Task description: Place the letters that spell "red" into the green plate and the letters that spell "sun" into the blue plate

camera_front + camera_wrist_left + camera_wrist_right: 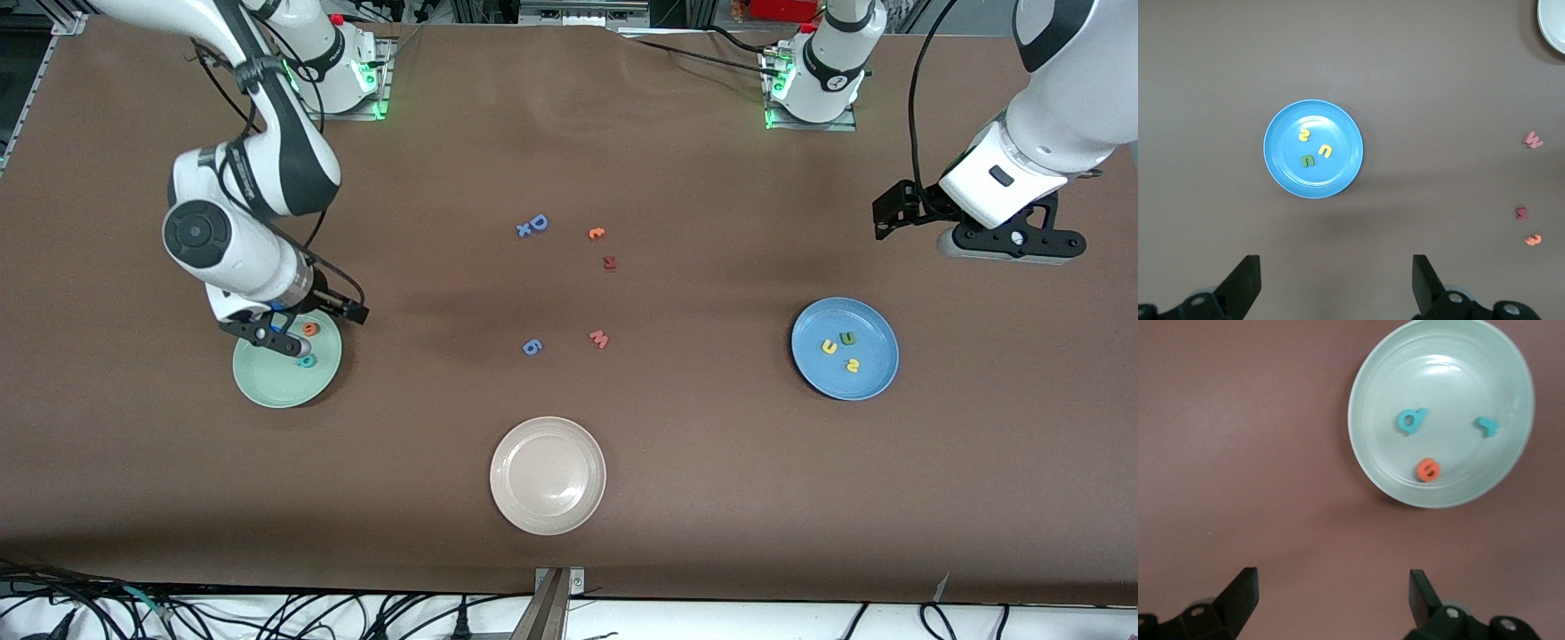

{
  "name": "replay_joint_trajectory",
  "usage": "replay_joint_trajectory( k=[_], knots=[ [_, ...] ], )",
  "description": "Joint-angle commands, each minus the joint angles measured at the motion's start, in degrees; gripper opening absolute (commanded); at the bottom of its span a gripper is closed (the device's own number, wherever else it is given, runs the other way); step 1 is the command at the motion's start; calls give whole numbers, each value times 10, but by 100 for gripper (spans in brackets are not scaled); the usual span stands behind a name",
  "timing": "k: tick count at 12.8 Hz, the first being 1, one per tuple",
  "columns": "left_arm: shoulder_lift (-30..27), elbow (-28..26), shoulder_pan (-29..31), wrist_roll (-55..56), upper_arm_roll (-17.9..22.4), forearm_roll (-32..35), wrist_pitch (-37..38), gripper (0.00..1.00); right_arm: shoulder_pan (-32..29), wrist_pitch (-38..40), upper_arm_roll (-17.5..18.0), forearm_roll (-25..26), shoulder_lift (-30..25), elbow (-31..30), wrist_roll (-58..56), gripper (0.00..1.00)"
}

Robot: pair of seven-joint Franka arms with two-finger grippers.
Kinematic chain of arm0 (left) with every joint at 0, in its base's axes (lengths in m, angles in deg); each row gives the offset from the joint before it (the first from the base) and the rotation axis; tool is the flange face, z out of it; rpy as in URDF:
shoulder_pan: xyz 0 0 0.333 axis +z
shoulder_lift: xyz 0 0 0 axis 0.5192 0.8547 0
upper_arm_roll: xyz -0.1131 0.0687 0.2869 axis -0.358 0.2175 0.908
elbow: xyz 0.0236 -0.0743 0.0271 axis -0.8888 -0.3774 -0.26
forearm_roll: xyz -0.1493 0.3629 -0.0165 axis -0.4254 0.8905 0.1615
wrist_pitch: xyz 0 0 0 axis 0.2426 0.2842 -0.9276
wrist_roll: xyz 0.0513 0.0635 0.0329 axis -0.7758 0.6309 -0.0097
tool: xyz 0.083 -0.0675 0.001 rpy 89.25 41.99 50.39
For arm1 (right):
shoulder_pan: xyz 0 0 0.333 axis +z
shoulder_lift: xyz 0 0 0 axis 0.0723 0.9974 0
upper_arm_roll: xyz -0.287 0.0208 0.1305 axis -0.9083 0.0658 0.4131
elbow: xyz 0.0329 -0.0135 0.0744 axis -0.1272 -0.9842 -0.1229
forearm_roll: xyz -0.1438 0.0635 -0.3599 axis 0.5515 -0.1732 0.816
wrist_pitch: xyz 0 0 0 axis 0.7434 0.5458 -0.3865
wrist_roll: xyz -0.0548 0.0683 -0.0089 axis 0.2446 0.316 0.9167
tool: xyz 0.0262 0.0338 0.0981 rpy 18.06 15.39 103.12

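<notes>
The green plate [276, 382] lies toward the right arm's end of the table. In it are the orange "e" [1428, 469], the teal "d" [1411, 420] and the thin teal "r" [1487, 425], all apart from each other. My right gripper [271, 338] hangs open and empty over the plate's farther rim. The blue plate [867, 378] lies toward the left arm's end and holds the yellow "s" [1304, 135], the yellow "u" [1326, 151] and the olive "n" [1309, 161]. My left gripper [1009, 242] hangs open and empty, high over bare table beside the blue plate.
A beige-white plate [548, 476] sits near the front edge at mid-table. Loose letters lie in the middle: a big blue "D" [536, 223], a small orange letter [597, 233], a dark red one [609, 262], a pink "w" [598, 339], a blue "6" [531, 347].
</notes>
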Motion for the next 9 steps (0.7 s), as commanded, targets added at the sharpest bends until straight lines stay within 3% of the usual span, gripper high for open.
replay_joint_trajectory(
  k=[1, 3, 5, 9],
  knots=[
    [-11, -1, 0, -12, 3, 3, 10, 100, -52, 61, 32, -3, -72, -12, -32, 100],
    [-9, 1, 0, -12, 2, 3, 11, 100, -69, 104, 34, -5, -102, 6, -95, 100],
    [-9, 2, -1, -11, 1, 3, 11, 100, -73, 170, 29, -1, -105, 65, -128, 100],
    [-7, 5, -2, -11, 1, 3, 11, 100, -72, 253, -20, -7, -113, 128, -197, 100]
  ],
)
